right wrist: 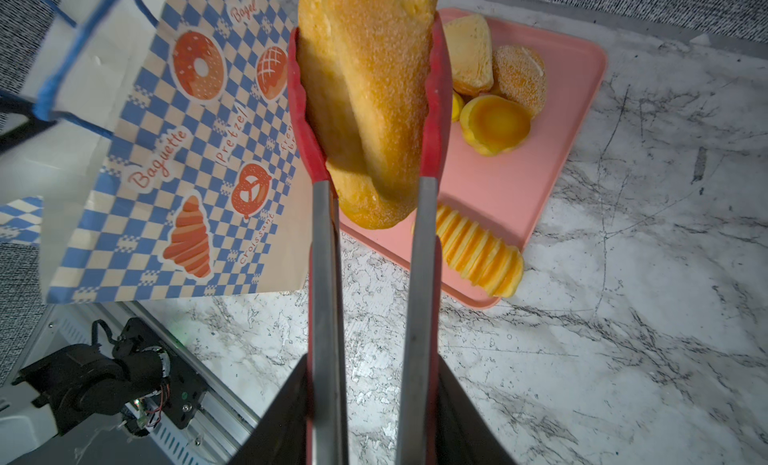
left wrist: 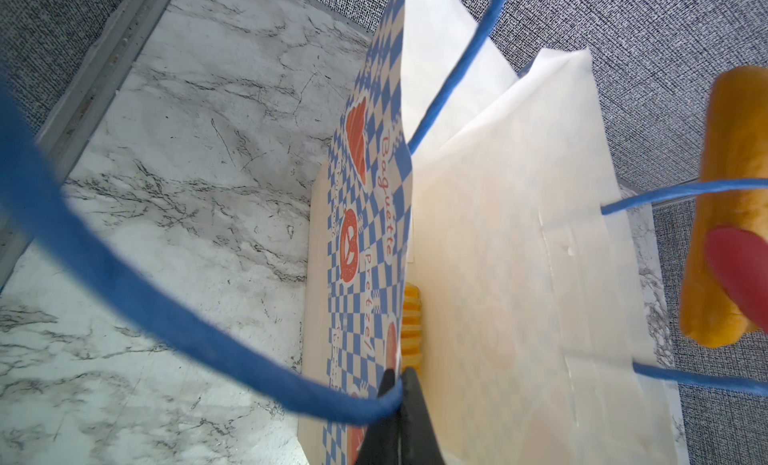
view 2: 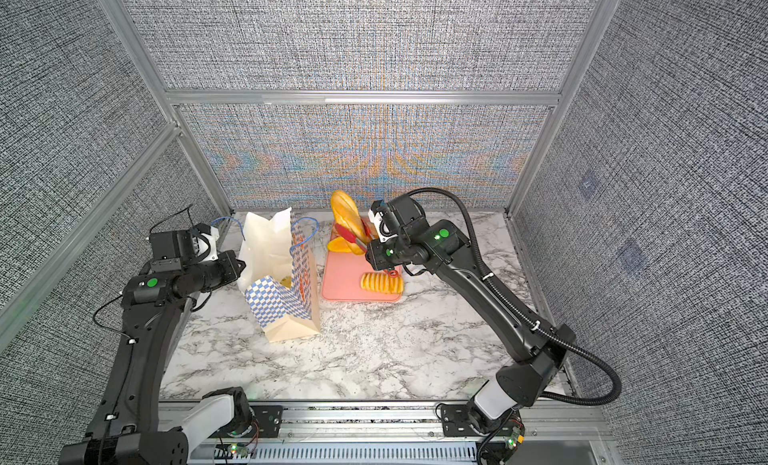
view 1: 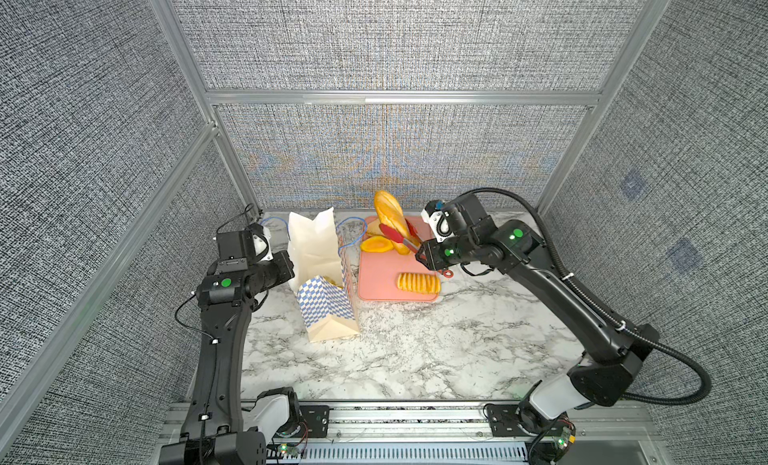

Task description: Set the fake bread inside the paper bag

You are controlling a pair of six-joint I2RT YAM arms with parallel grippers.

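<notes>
The paper bag [view 1: 328, 309] [view 2: 286, 309] stands open at mid-left of the marble table. My left gripper [left wrist: 399, 377] [view 1: 291, 267] is shut on its rim, where a blue cord handle [left wrist: 124, 284] joins. A ridged roll [left wrist: 411, 326] lies inside the bag. My right gripper [right wrist: 372, 363] [view 1: 419, 255] is shut on the red tongs [right wrist: 326, 276] [view 1: 395, 234]. The tongs clamp a long loaf [right wrist: 365, 101] [view 1: 388, 211] [view 2: 347, 213], held in the air over the tray, just right of the bag's mouth. More fake bread lies below it: a ridged roll [right wrist: 478, 251] [view 1: 417, 283], a round tart [right wrist: 494, 124], a bun [right wrist: 519, 78].
The pink tray [view 1: 382, 284] [right wrist: 519, 184] lies flat right of the bag. A squarish pastry [right wrist: 467, 56] sits at its far end. Grey fabric walls with metal posts close in the back and sides. Bare marble [view 1: 415, 350] stretches toward the front rail.
</notes>
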